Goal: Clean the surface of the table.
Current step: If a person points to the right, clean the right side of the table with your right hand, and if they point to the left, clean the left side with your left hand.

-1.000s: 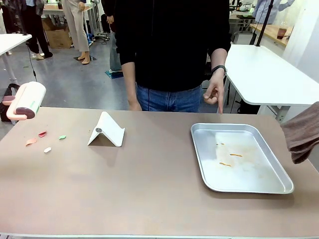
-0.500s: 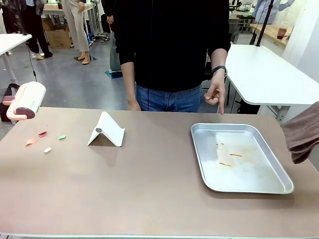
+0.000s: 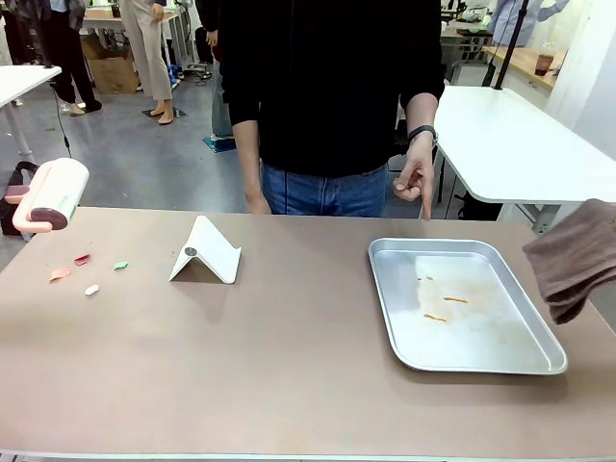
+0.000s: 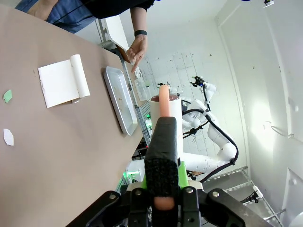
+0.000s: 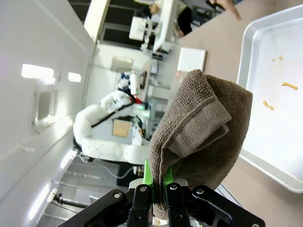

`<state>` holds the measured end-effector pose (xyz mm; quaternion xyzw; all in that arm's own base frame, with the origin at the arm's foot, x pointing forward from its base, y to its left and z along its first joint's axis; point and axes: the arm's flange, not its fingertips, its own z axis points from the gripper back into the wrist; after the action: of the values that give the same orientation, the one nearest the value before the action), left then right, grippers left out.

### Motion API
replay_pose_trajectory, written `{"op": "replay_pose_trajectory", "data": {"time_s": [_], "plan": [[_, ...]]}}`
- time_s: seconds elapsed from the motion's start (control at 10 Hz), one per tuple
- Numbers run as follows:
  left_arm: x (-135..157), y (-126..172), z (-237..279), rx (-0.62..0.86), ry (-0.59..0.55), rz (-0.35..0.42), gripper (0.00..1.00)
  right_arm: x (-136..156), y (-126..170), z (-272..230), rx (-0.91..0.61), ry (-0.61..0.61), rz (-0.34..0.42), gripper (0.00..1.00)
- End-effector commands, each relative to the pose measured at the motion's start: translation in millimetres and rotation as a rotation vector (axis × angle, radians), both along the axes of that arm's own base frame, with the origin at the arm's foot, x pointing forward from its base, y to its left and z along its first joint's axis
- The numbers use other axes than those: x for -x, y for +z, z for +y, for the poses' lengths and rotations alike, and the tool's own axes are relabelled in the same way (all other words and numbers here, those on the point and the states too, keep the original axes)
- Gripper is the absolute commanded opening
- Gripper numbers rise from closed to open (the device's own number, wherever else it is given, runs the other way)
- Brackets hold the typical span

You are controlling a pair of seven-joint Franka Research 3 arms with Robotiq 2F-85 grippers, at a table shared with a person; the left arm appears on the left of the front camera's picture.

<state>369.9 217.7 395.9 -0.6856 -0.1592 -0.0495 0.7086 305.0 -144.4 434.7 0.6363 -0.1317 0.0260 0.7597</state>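
Because the table (image 3: 289, 375) is one broad, stiff, heavy slab with a smooth matte top, it is nothing to lift or grip. My judgement is that it gets worked where it stands, with a tool pressed flat and drawn across, and that loose bits should slide freely on it. It spans the front view from side to side, between the robot and the person at its far edge.

At the far-left corner hangs one lint roller (image 3: 48, 197). The left gripper (image 4: 163, 142) has its jaws closed on the roller's pink handle. Near the left edge lie four small paper scraps, close together but apart: one orange scrap (image 3: 60, 274), one red scrap (image 3: 82, 259), one green scrap (image 3: 119, 265) and one white scrap (image 3: 91, 289). They look light enough for the sticky roll to pick up.

Left of the middle, toward the far edge, stands one white folded card (image 3: 205, 252).

One silver tray (image 3: 385, 289) lies flat on the right half, holding four small orange crumbs (image 3: 455, 299) and a faint smear. The person's hand (image 3: 416, 178) points a finger down just beyond the far edge, near the tray's far rim.

At the right edge hangs one brown cloth (image 3: 573, 260), soft and bunched. The right gripper (image 5: 158, 182) is clamped tight on a fold of it.
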Motion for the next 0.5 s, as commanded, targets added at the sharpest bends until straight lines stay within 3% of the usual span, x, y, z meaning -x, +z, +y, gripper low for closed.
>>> {"op": "replay_pose_trajectory", "data": {"time_s": [0.0, 0.1, 0.4], "plan": [[2.0, 3.3, 0.5, 0.009, -0.015, -0.019, 0.0, -27.0, 5.3, 20.1, 0.195, 0.098, 0.024, 0.08], [2.0, 3.3, 0.5, 0.009, -0.015, -0.019, 0.0, -42.6, 1.2, 38.4, 0.345, 0.148, 0.081, 0.08], [2.0, 3.3, 0.5, 0.009, -0.015, -0.019, 0.0, -86.6, -11.7, 91.8, 0.672, 0.284, 0.139, 0.08]]}}
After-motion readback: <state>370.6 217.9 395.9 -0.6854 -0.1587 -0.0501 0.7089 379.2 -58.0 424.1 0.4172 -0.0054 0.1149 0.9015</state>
